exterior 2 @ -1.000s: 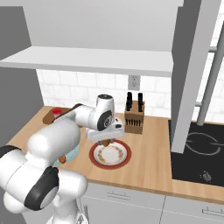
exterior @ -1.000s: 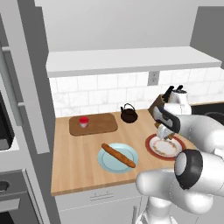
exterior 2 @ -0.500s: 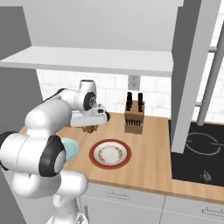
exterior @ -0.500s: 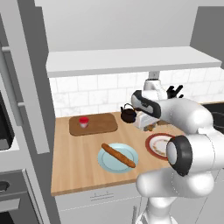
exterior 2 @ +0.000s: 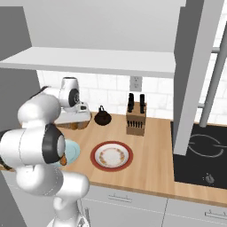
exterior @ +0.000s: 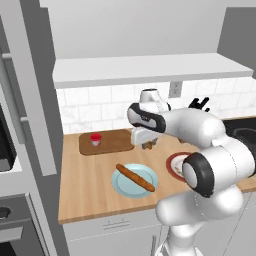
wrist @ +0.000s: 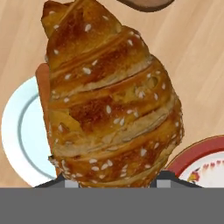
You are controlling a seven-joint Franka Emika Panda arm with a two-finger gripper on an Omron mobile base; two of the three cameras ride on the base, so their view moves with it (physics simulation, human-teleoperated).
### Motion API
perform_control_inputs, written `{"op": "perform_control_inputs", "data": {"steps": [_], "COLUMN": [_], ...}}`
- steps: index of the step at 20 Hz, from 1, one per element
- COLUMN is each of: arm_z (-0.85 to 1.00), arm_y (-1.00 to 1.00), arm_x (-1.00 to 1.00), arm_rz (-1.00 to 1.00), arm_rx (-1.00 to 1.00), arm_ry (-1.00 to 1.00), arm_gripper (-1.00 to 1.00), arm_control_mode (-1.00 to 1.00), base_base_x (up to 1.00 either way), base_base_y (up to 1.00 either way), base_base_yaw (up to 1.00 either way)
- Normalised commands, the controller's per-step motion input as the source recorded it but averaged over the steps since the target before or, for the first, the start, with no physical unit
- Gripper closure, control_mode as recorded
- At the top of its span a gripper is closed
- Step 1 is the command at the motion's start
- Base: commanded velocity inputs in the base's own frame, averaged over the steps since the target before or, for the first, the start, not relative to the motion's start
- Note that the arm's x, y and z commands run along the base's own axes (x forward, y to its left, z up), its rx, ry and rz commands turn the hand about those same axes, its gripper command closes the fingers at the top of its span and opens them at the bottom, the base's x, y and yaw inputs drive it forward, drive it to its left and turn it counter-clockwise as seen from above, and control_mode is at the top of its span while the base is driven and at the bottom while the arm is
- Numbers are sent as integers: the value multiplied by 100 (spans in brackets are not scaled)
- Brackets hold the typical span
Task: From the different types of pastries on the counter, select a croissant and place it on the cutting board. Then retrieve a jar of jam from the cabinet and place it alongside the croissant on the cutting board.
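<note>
Hand view gave us the plainest evidence: the croissant (wrist: pixel 109 98) sat right against the camera, its ridged, seeded body rising from between the gripper's tips at the bottom edge, so we judged the gripper (exterior: pixel 146 145) closed on the pastry and carrying it. We could not see how wide the jaws stood, since the croissant covered them.

From the left base view we placed the gripper above the desk (exterior: pixel 92 192), just beside the right end of the cutting board (exterior: pixel 114 141) and not yet over it. The board lay to the robot's left of the held croissant, its long axis running left to right along the back of the desk. That was the relation the coming move turned on, in our judgement: a short carry leftward, then a descent onto the bare right half of the board.

We noted the jar of jam (exterior: pixel 95 139) already standing on the board's left part, so the free space lay nearest the gripper. The baguette (exterior: pixel 135 177) rested on its light-blue plate (exterior: pixel 120 184) in front of the board, well below the path. The red-rimmed plate (exterior 2: pixel 111 156) lay bare of any pastry. The black teapot (exterior 2: pixel 102 116) stood behind and to the right of the gripper, apart from it.
</note>
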Motion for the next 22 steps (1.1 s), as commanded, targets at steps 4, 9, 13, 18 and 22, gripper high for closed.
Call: {"op": "perform_control_inputs", "data": {"steps": [4,9,13,18,22], "arm_z": [0,0,0,-3,-5], "arm_y": [58,47,39,4,0], "arm_x": [31,37,33,35,37], "arm_rz": [-3,-17,-20,-15,-12], "arm_rx": [-1,-3,-2,0,0], "arm_ry": [0,-9,-10,-8,-9], "arm_gripper": [100,100,100,100,100], "arm_control_mode": [-100,-100,-100,-100,-100], "base_base_x": [0,0,0,0,0], "base_base_y": [0,0,0,0,0], "base_base_yaw": [0,0,0,0,0]}}
